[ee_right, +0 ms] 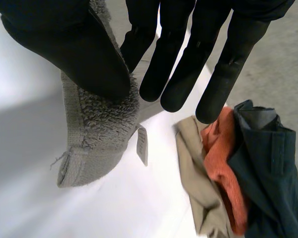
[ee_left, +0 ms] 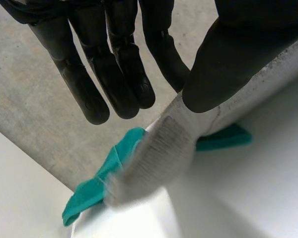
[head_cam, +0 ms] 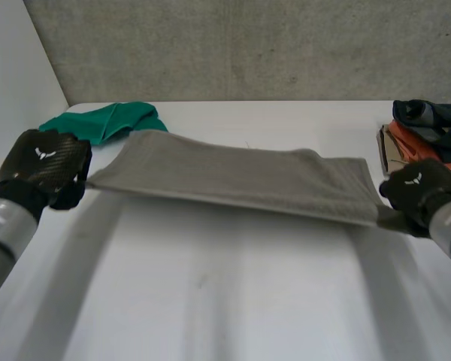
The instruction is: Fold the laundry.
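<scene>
Above a white surface backed by a grey concrete wall, a long grey terry towel, thick-looped with flat woven hems, hangs stretched between the hands. The left hand and right hand each pinch one end between thumb and straight fingers. For a clean fold, I'd hold it taut and level and lay the hems edge to edge.

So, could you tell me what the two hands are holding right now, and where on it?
Both hold the grey towel, stretched between them: the left hand pinches one end, the right hand the corner by its label.
</scene>
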Robot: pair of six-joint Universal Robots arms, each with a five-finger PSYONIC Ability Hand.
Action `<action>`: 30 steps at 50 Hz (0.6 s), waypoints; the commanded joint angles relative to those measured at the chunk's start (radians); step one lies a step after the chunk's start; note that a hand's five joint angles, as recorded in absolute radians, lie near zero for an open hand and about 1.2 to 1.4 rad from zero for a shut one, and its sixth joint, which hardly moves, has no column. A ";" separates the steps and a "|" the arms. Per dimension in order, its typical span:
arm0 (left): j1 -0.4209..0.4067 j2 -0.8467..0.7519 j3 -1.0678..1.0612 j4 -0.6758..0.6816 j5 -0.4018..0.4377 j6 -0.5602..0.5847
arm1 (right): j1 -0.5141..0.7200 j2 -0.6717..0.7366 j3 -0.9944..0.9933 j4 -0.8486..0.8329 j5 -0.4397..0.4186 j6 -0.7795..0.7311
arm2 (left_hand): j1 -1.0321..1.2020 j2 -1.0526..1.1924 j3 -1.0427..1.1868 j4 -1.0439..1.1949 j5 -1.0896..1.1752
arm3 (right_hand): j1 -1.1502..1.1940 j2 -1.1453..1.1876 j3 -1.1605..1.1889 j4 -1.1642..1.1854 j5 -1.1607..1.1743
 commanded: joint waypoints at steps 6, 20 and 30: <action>-0.008 0.143 -0.069 -0.403 0.006 0.247 | -0.056 -0.062 0.034 0.275 -0.002 -0.236 | 0.243 0.200 0.204 0.199 0.244 | 0.276 0.218 0.201 0.195 0.190; -0.129 -0.385 0.234 -0.176 -0.005 0.284 | -0.048 0.271 -0.179 0.117 0.017 -0.143 | 0.243 0.200 0.204 0.199 0.244 | 0.276 0.218 0.201 0.195 0.190; -0.160 -0.647 0.608 0.158 -0.053 0.285 | -0.031 0.449 -0.502 -0.137 0.066 -0.118 | 0.243 0.200 0.204 0.199 0.244 | 0.276 0.218 0.201 0.195 0.190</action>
